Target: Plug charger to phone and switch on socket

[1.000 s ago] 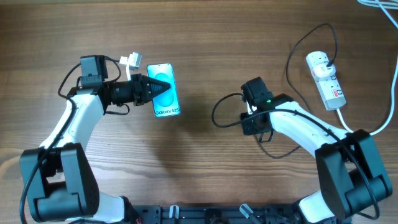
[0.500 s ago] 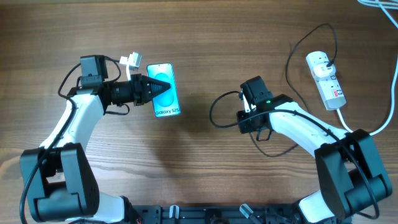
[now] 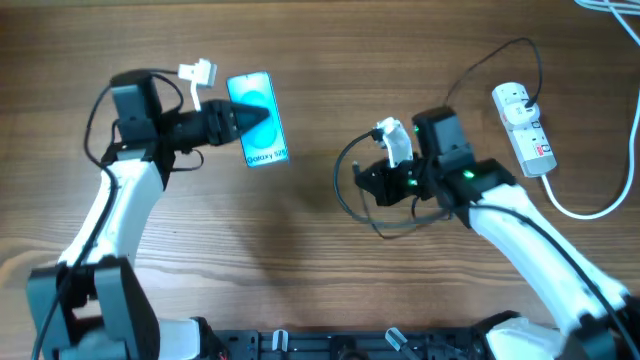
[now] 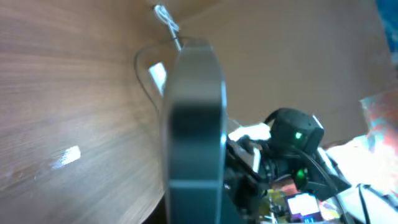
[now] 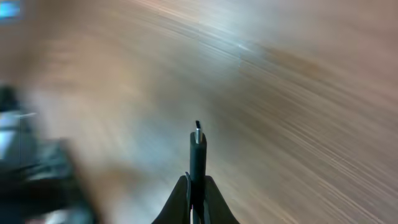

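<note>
The phone (image 3: 258,122), teal screen up, is held at its left edge by my left gripper (image 3: 240,121), which is shut on it. In the left wrist view the phone (image 4: 194,118) shows edge-on and dark, filling the middle. The charger's black cable (image 3: 345,190) loops from the white plug adapter (image 3: 513,103) on the socket (image 3: 524,129) to my right gripper (image 3: 366,183). In the right wrist view the right gripper (image 5: 196,182) is shut on the connector end (image 5: 198,146), silvery tip pointing away. The two grippers are well apart.
The socket's thick white cord (image 3: 592,208) runs off to the right edge. Another white cord (image 3: 612,18) crosses the top right corner. A white fitting (image 3: 198,75) sits on the left arm. The right arm (image 4: 292,134) shows behind the phone in the left wrist view.
The left gripper has moved the phone up, off its earlier spot. The right gripper has swung round to face left, carrying the cable end with it.
</note>
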